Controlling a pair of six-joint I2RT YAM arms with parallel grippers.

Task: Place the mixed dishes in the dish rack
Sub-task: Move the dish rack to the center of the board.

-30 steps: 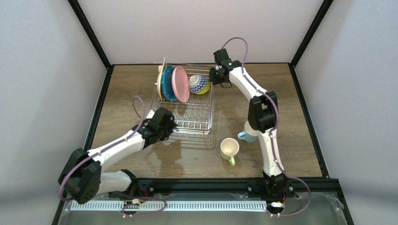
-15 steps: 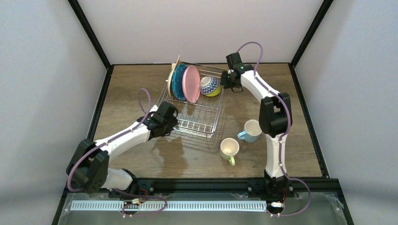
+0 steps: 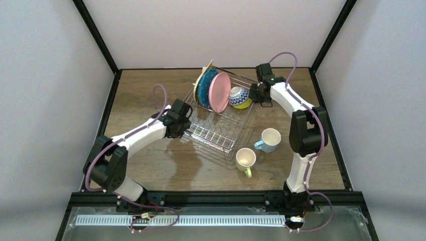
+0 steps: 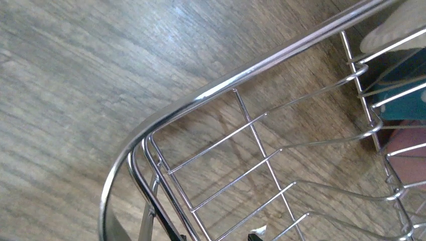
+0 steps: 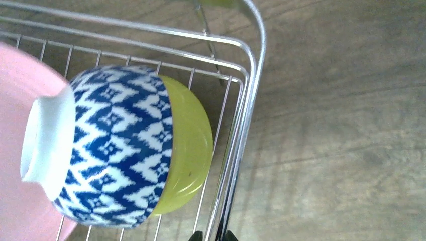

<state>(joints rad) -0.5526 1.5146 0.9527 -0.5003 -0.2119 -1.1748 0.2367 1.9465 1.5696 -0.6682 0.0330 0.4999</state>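
The silver wire dish rack [image 3: 210, 136] sits skewed mid-table. In it, on edge, stand the tan plate [image 3: 199, 83], the teal plate [image 3: 205, 88] and the pink plate [image 3: 219, 93], with the blue-and-white bowl [image 3: 239, 97] on its side beside them. My left gripper [image 3: 185, 123] grips the rack's near-left corner; its tips [image 4: 216, 237] straddle the corner wires [image 4: 150, 165]. My right gripper [image 3: 257, 94] is shut on the rack's right rim [image 5: 253, 75], tips [image 5: 213, 236] pinching the wire beside the bowl [image 5: 120, 150]. The light-blue mug [image 3: 269, 139] and the yellow-green mug [image 3: 245, 159] stand on the table.
Both mugs stand just right of the rack's near-right corner, close to the right arm's lower links. A black frame borders the wooden table [image 3: 140, 90], with white walls behind it.
The rack with its dishes has slid right and turned clockwise, its far end swinging right. Both grippers moved with it. The mugs have not moved.
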